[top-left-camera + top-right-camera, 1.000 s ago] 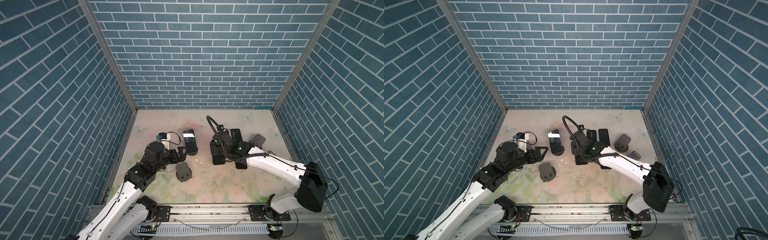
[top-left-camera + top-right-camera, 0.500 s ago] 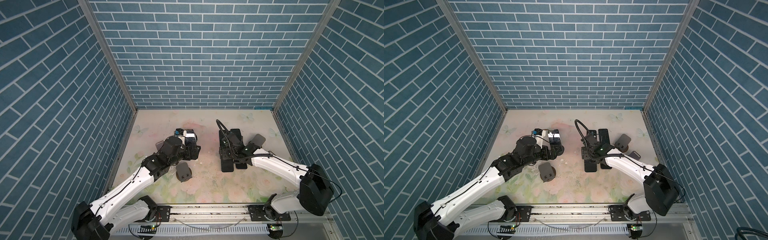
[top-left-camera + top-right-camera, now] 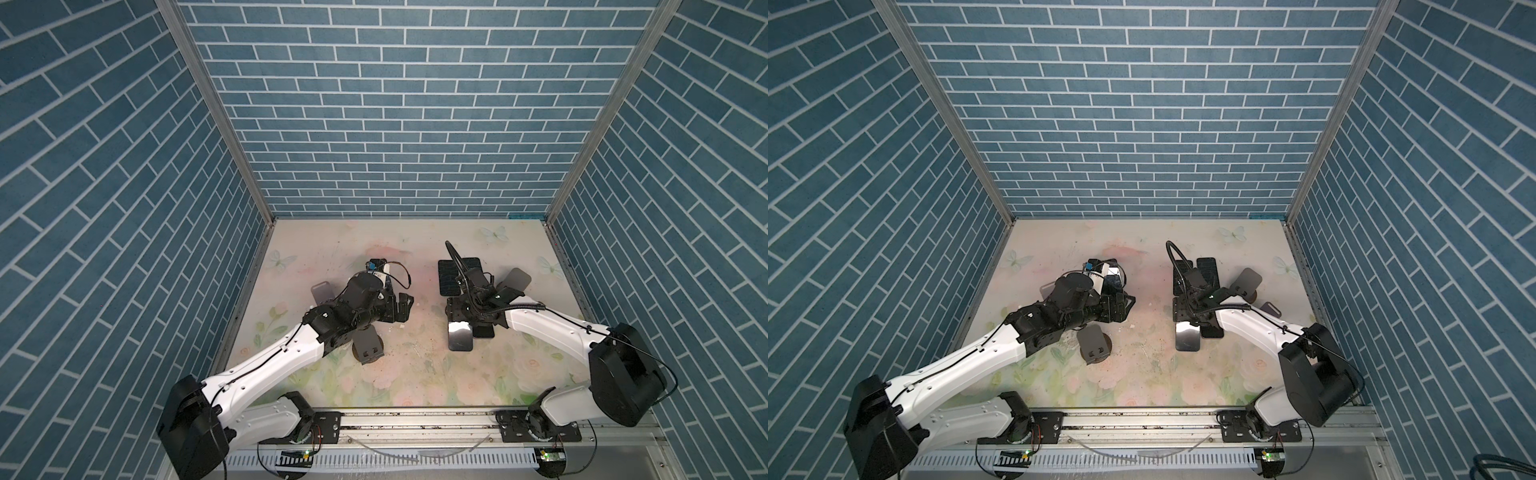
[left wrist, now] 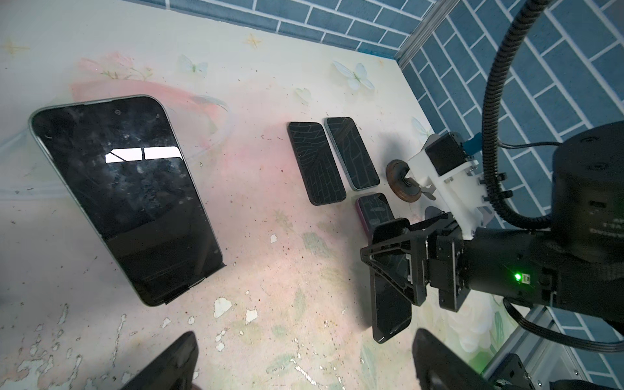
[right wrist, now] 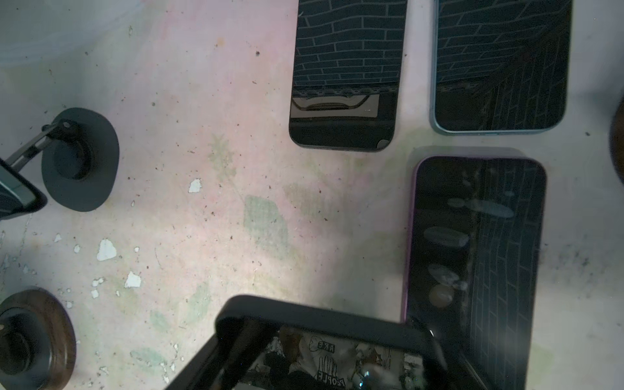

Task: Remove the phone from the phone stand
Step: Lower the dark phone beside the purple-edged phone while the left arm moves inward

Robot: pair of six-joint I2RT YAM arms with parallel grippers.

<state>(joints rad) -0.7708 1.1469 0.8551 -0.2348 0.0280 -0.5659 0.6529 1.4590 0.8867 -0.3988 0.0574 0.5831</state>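
A dark phone (image 4: 125, 199) leans on a phone stand (image 5: 81, 158) left of the middle; it also shows in a top view as the phone (image 3: 1113, 278). My left gripper (image 4: 304, 371) stands open just right of it with only bare table between its fingers (image 4: 169, 364). In both top views the left gripper (image 3: 402, 307) (image 3: 1124, 305) points toward the middle. My right gripper (image 4: 395, 270) is shut across the width of a second black phone (image 4: 391, 304) (image 3: 460, 336) (image 5: 320, 351), which is tilted with its lower end close to the table.
Three phones lie flat by the right gripper: two side by side (image 4: 316, 163) (image 4: 351, 152) and a purple-edged one (image 4: 374, 209). Bare stands are at the front left (image 3: 368, 345), far left (image 3: 324, 291) and right (image 3: 515, 278). Brick walls enclose the table.
My left arm has moved toward the middle, beside the phone on the stand, still open. My right gripper has carried its phone right and toward the front, next to the flat phones.
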